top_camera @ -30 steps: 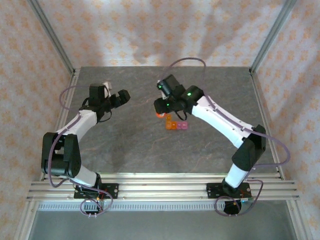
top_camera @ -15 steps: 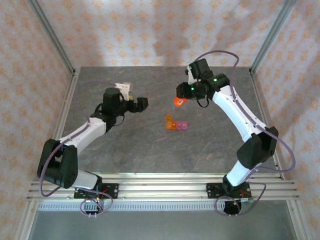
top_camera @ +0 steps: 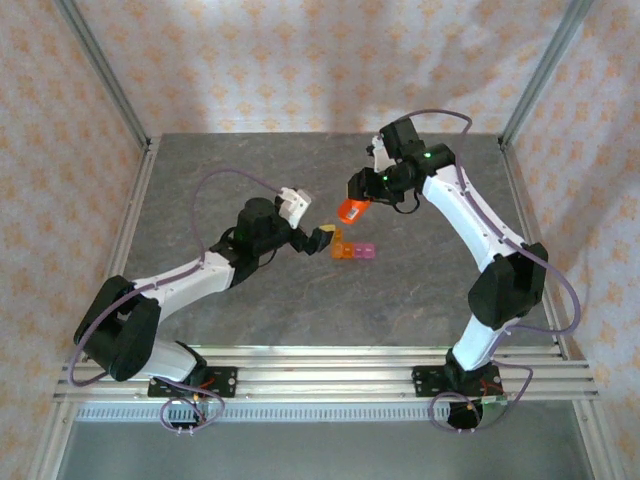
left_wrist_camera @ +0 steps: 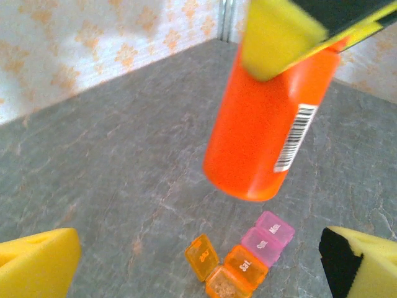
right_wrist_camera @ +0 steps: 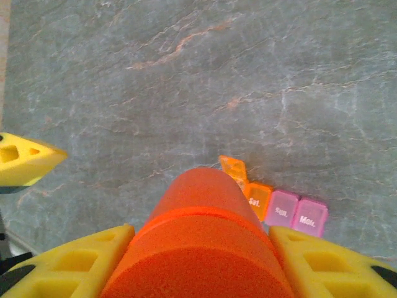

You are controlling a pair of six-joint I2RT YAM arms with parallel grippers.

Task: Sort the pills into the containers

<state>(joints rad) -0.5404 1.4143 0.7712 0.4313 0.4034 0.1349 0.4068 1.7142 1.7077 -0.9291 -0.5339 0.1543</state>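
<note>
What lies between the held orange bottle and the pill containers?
Nothing but bare grey table: in the left wrist view the orange bottle hangs clear above the containers.

Blocked left of flat orange-pink plastic cell strip (top_camera: 351, 250) by left gripper (top_camera: 322, 238), behind by tall orange round bottle (top_camera: 350, 211). Free on right and near sides.

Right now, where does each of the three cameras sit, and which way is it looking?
Top external: fixed above and behind the arms, looking down on the table; both arms, left gripper and right gripper show.
Left wrist: on the left arm, facing the held orange bottle; own yellow fingers at the lower corners.
Right wrist: looking down along the bottle; own fingers flank it.
Shared: all three show the bottle and the containers.
</note>
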